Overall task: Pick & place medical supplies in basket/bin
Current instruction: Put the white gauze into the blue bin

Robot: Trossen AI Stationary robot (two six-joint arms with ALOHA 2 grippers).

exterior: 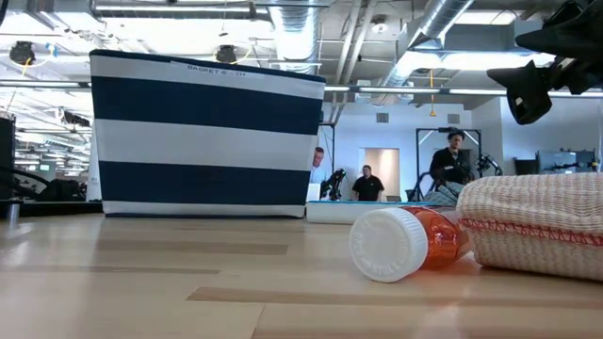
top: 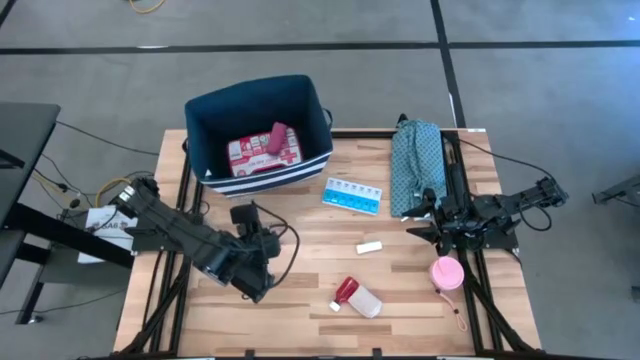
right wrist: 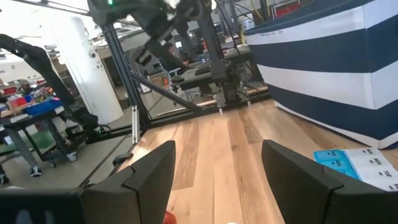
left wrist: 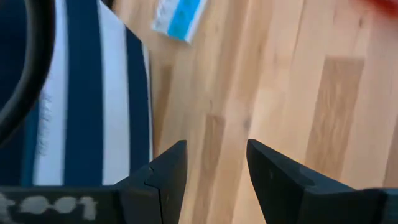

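Note:
The navy white-striped bin point(top: 258, 135) point(exterior: 207, 132) stands at the table's far left. In it lie the red-and-white first-aid case point(top: 262, 152) and the magenta block point(top: 277, 137). The light-blue pill organizer point(top: 352, 195) point(right wrist: 357, 165), the white piece point(top: 369, 246) and the pink disc point(top: 446, 273) lie on the table. An orange-red bottle point(top: 346, 291) point(exterior: 405, 243) lies on its side, white cap toward the near edge. My left gripper point(top: 245, 213) point(left wrist: 216, 158) is open over bare wood just near of the bin. My right gripper point(top: 418, 228) point(right wrist: 217, 162) is open above the table by the teal cloth.
The long teal patterned cloth bundle point(top: 417, 165) lies at the far right, under the right arm. A cream woven roll point(exterior: 537, 226) point(top: 368, 302) rests against the bottle. People stand in the room beyond the table's far edge. Bare wood lies between the two grippers.

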